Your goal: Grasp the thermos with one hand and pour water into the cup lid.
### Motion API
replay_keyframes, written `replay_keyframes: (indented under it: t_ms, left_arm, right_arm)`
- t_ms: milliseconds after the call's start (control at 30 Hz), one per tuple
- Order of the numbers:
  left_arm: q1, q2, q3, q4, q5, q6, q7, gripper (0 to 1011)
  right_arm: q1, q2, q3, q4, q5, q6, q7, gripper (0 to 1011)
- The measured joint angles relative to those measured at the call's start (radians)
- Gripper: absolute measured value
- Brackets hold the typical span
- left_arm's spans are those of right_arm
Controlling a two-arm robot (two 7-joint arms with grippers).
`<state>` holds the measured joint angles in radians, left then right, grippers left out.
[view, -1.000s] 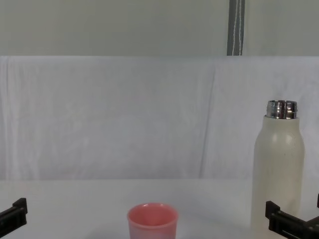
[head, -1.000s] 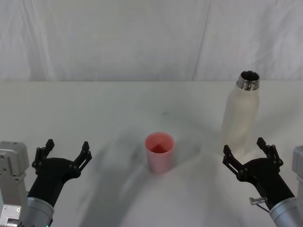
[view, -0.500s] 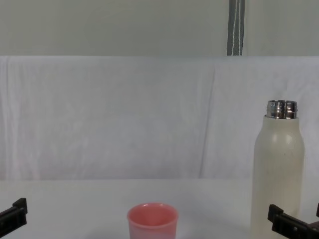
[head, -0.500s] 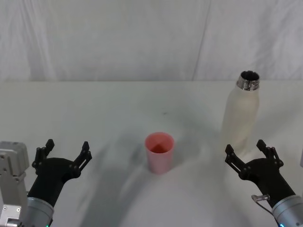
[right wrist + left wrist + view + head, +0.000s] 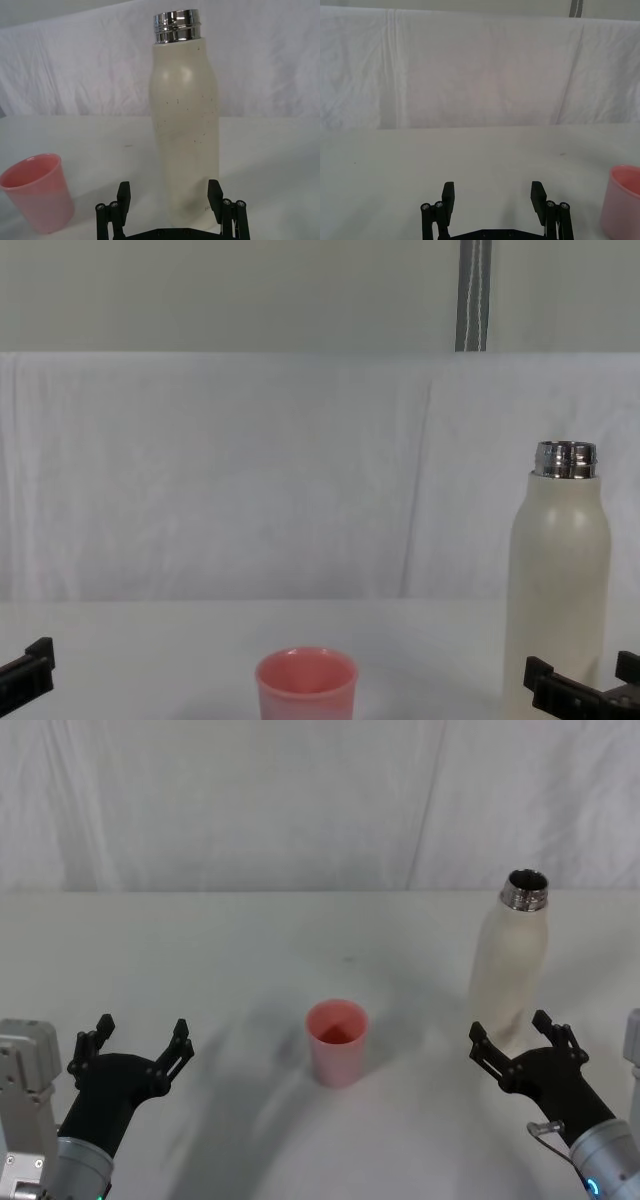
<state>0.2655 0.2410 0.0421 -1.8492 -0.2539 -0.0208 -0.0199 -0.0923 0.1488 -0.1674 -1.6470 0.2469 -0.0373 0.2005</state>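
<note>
Left gripper [image 5: 139, 1038] sits at the lower left of the head view, fingers spread wide, arm angling up from the bottom edge. Right gripper [image 5: 511, 1034] is at the lower right, fingers parted too, its arm running in from the bottom right corner. In the chest view one left finger [image 5: 27, 665] pokes in at the lower left edge.

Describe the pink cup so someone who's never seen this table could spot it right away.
On the white table, look near the middle, between the two black grippers. The cup lid stands upright there, open end up, left of the thermos and apart from it. It is the one pink thing, and far shorter than that cream bottle.
</note>
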Motion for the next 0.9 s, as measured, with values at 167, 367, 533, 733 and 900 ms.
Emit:
replay_keyframes:
  t_ms: [167,367,533,733,900]
  left_arm:
    - [0.0,0.0,0.0,0.0,0.0,0.0,0.0,1001]
    - [0.0,0.0,0.0,0.0,0.0,0.0,0.0,1001]
    - [0.0,0.0,0.0,0.0,0.0,0.0,0.0,1001]
    - [0.0,0.0,0.0,0.0,0.0,0.0,0.0,1001]
    - [0.0,0.0,0.0,0.0,0.0,0.0,0.0,1001]
  right_arm:
    - [0.024,0.009,-0.005,0.021,0.0,0.002,0.005,1000]
    - [0.042,0.016,-0.007,0.039,-0.002,0.002,0.005,1000]
    - [0.056,0.021,-0.008,0.054,-0.008,0.004,0.003,1000]
    - [0.072,0.025,-0.011,0.071,-0.019,0.005,0.0,1000]
    - [0.09,0.025,-0.013,0.088,-0.022,0.006,0.0,1000]
